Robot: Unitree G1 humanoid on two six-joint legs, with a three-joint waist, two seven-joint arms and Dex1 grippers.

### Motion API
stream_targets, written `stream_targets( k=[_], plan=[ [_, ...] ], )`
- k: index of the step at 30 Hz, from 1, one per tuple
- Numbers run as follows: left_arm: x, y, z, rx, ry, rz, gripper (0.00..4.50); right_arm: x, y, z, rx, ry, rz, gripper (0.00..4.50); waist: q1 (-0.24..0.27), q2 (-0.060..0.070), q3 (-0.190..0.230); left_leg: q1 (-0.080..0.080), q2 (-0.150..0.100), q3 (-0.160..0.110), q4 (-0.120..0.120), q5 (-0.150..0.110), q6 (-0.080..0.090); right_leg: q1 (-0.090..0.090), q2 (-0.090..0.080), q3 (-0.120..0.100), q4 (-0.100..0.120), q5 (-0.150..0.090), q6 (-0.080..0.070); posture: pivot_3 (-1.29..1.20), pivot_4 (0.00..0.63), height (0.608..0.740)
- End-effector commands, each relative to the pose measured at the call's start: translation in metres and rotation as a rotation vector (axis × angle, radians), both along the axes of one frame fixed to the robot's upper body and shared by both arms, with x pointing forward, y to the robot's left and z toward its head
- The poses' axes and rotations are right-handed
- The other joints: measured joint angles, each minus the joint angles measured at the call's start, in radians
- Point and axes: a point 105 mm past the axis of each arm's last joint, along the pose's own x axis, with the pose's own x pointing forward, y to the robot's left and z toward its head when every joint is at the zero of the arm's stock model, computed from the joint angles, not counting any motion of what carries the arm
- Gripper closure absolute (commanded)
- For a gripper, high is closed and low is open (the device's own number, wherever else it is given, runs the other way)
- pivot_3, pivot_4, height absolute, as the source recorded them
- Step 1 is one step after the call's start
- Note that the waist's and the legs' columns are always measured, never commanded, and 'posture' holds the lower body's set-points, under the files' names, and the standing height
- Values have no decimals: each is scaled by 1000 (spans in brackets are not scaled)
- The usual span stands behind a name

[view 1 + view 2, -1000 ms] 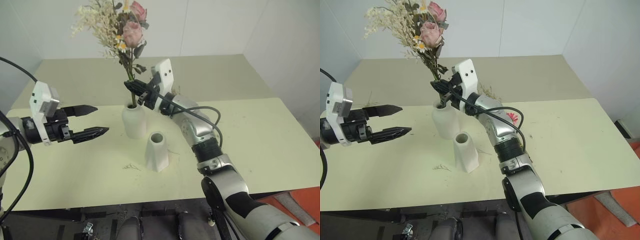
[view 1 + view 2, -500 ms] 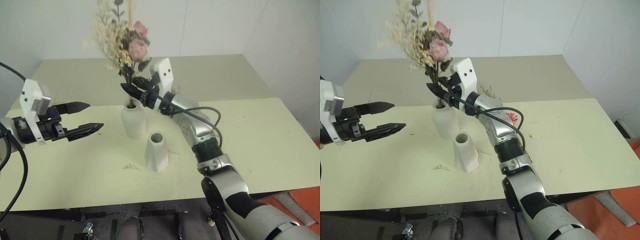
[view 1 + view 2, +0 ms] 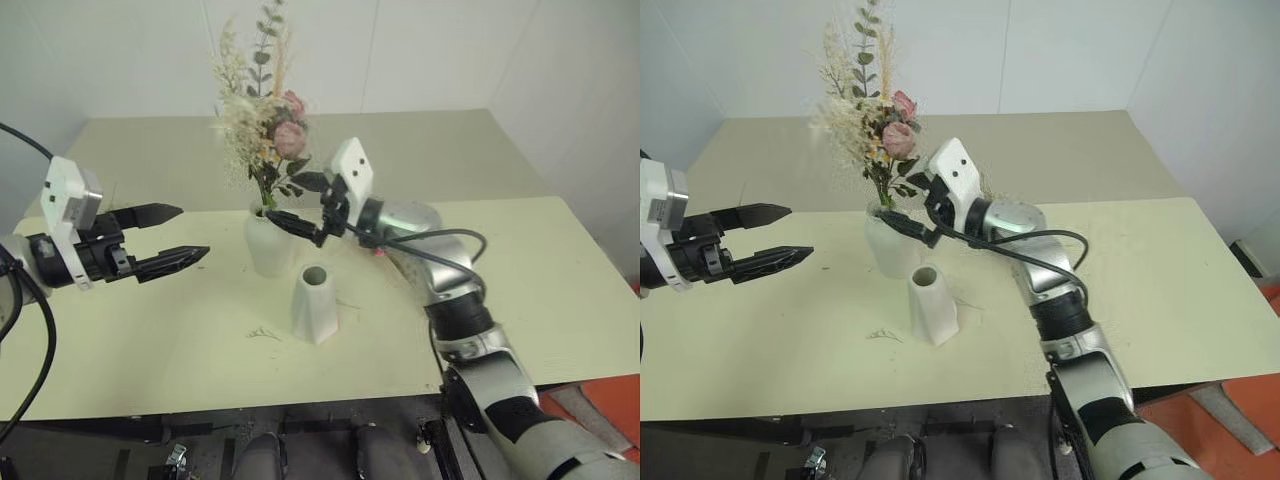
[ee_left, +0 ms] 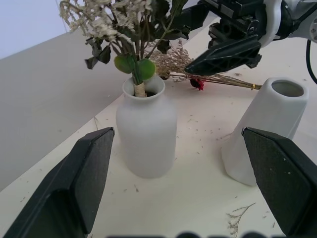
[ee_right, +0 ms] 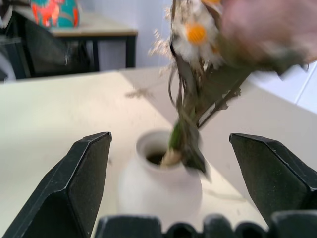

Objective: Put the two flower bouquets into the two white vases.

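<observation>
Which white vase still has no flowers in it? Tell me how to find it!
Look at the pale green table. Near its middle stand two small white vases. The empty one is the angular, tapering vase, nearer the front edge; its rounded neighbour holds the pink rose bouquet.

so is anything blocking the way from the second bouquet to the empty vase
Nothing visible does: the grass bouquet lies flat on the table to the right of the empty vase, with bare tabletop between them.

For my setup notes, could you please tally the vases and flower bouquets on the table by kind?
White vases: 2, the rounded vase and the faceted vase.
Flower bouquets: 2, the rose bouquet standing in the rounded vase, the tan grass bouquet lying on the table.
Total: 4
</observation>
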Motion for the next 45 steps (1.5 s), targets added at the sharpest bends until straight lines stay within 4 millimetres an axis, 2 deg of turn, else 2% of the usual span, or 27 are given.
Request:
stream_targets(
  k=[1,3,7,10,15,19,22,28,34,39,42,45],
  plan=[
    [-3,-3,13,16,-44,-23,0,-9,-14,15,-109,-22,-18,21,0,0,0,0,0,0,0,0,0,0,0,0,0,0,0,0,150,740],
    [-4,-4,13,12,-42,-35,0,-8,-33,17,-188,14,-74,21,1,0,0,0,0,0,0,0,0,0,0,0,0,0,0,0,150,740],
    [-6,-6,13,4,-35,-64,0,-4,-71,27,-238,40,-179,21,10,0,0,-1,0,3,0,0,0,0,0,0,-1,0,0,0,150,740],
    [-11,-8,13,0,-25,-122,0,4,-104,22,-312,54,-297,21,16,0,0,0,0,8,0,0,0,0,0,0,-2,0,0,0,150,740],
    [-16,-7,14,16,-13,-202,0,15,-152,-18,-446,243,-443,21,19,0,0,0,0,10,0,0,0,1,0,0,-3,0,0,0,150,740],
    [-18,-9,16,-10,3,-238,0,18,-175,-52,-533,427,-530,21,15,0,0,0,0,10,0,0,0,1,0,1,-3,0,0,0,150,740],
    [-19,-9,16,-2,12,-252,0,11,-179,-64,-565,520,-511,21,14,0,0,-1,0,10,0,0,0,-1,0,1,-3,0,0,0,150,740],
    [-21,-7,15,14,27,-267,0,-2,-182,-83,-657,596,-462,21,17,0,0,-1,0,10,1,0,0,-1,0,1,-3,0,0,0,150,740],
    [-20,-7,15,18,28,-273,0,-8,-167,-99,-703,630,-390,21,17,0,0,-1,0,10,1,0,0,0,0,1,-3,0,0,0,150,740],
    [-19,-8,13,20,29,-276,0,-3,-162,-110,-699,647,-394,21,17,0,0,-1,0,10,1,0,0,-1,0,1,-2,0,0,0,150,740],
    [-20,-8,13,19,27,-274,0,3,-165,-113,-687,646,-425,550,18,-1,0,-1,0,10,1,0,0,0,0,1,-3,0,0,0,150,740],
    [-21,-8,13,18,28,-271,0,14,-171,-106,-635,642,-488,1497,17,-1,0,0,0,10,1,0,0,1,0,0,-3,0,0,0,150,740]
  ],
)
